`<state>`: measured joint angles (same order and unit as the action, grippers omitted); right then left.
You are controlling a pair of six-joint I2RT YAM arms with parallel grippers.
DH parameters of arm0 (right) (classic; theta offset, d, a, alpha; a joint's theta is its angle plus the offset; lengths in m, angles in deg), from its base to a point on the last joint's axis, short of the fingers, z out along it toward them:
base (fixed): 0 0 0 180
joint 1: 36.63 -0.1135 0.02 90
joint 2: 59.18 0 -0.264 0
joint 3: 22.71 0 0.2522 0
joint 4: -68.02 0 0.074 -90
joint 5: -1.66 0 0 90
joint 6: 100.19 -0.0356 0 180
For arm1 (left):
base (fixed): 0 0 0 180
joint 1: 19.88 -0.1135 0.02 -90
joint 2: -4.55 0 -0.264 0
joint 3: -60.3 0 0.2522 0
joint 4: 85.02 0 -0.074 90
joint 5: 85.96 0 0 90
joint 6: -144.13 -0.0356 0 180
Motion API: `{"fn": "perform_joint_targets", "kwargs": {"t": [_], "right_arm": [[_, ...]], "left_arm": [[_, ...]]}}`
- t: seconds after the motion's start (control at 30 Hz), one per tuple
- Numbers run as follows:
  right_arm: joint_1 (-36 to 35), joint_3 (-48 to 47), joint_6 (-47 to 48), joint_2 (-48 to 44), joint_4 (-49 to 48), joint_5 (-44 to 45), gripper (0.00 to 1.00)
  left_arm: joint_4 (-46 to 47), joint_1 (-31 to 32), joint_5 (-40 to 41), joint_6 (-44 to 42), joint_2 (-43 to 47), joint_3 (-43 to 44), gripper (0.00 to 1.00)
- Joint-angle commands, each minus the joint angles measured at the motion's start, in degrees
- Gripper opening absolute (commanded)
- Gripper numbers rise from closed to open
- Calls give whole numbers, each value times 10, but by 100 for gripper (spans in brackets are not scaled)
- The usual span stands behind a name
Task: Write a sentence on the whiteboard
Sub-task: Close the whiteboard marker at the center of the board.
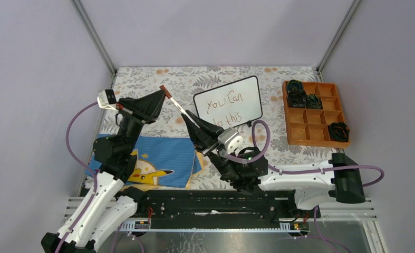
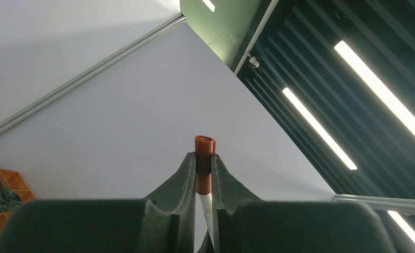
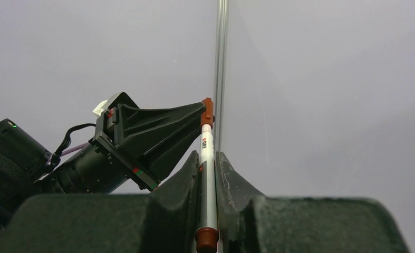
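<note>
Floral tabletop (image 1: 142,79), rect. whiteboard (image 1: 243,90), slim marker (image 1: 175,103)

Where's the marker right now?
Top view, centre-left: the marker hangs in the air, left gripper on its cap, right gripper on its barrel, just left of the whiteboard.

1. The left arm (image 1: 113,153) rises from its base with the elbow bent and the wrist turned toward the right.
2. The left tool (image 1: 162,93) is clamped on the red-brown end of a marker (image 1: 176,104).
3. The right arm (image 1: 300,176) lies low and reaches left, its wrist angled upward.
4. The right tool (image 1: 188,119) grips the same marker's white barrel, fingers pressed against it.
5. The two tools face each other, tips near.
</note>
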<state>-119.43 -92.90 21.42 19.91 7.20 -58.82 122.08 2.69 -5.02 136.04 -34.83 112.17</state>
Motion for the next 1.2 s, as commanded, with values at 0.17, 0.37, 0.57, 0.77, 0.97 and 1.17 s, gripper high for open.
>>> {"fn": "perform_joint_targets", "kwargs": {"t": [0.17, 0.37, 0.57, 0.77, 0.97, 1.17], "right_arm": [[4, -40, 123, 48, -126, -13, 0], [4, -48, 203, 87, -204, -38, 0], [4, -60, 278, 116, -235, -72, 0], [4, -70, 308, 127, -235, -90, 0], [4, -71, 307, 123, -234, -83, 0], [4, -88, 328, 128, -234, -67, 0]], "left_arm": [[62, 5, -19, 29, -24, 27, 0], [85, 5, -32, 50, -51, 37, 0], [109, 7, -45, 64, -78, 53, 0], [116, 10, -59, 65, -94, 64, 0], [117, 11, -59, 63, -88, 59, 0], [108, 14, -48, 55, -78, 53, 0]]}}
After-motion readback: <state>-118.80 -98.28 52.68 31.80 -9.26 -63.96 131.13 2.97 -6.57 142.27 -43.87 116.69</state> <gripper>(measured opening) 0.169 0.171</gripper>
